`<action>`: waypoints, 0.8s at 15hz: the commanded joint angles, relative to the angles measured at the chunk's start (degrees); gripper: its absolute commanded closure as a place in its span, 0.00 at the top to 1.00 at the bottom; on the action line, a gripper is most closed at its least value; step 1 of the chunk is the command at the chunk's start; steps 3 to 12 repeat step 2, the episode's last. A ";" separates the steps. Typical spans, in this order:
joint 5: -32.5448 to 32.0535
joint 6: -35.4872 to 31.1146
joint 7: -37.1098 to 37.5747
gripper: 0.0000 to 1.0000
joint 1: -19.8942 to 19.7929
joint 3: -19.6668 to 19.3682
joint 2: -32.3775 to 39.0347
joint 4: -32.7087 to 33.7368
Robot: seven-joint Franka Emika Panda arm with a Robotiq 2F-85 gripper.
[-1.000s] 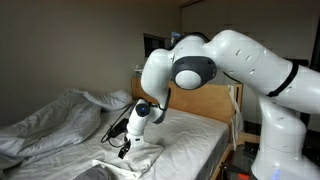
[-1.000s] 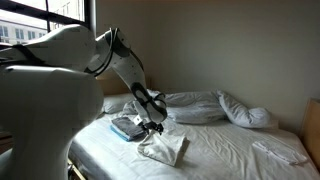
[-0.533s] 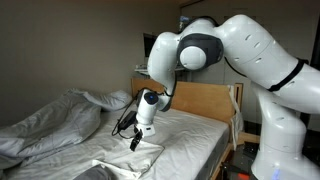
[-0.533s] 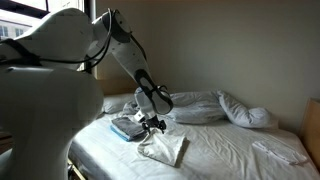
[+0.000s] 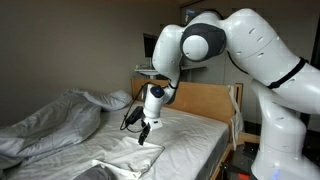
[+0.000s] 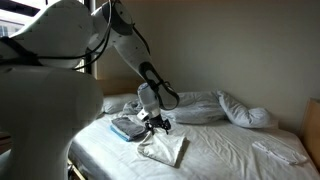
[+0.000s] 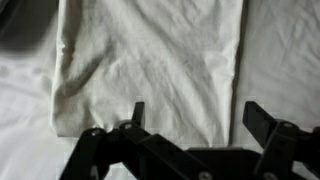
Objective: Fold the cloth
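Note:
The cloth (image 5: 122,160) (image 6: 165,149) lies on the mattress as a broad, flat, wrinkled white rectangle with layers doubled over. In the wrist view the cloth (image 7: 150,60) fills the upper middle, its long edges running up and down. My gripper (image 5: 143,133) (image 6: 158,124) (image 7: 200,108) hangs a little above one end of the cloth. It is open, the two dark fingers stand wide apart and nothing is between them. I touch no fabric.
A puffy duvet (image 5: 50,125) (image 6: 205,106) is heaped along the far side of the bed. A small stack of folded grey and blue towels lies beside the cloth. A pale pillow (image 6: 279,152) rests near the bed's other end. A wooden headboard (image 5: 205,100) stands behind my arm.
My arm has lifted the gripper up and away from the cloth, towards the headboard. The jaws stayed open. The cloth has not moved.

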State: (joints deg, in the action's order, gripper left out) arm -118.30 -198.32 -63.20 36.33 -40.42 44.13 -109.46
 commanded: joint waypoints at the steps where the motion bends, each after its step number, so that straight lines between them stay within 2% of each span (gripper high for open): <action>1: -0.18 0.00 0.00 1.00 -0.08 0.06 -0.21 -0.10; 12: -0.25 0.00 0.00 1.00 -0.08 0.12 -0.28 -0.16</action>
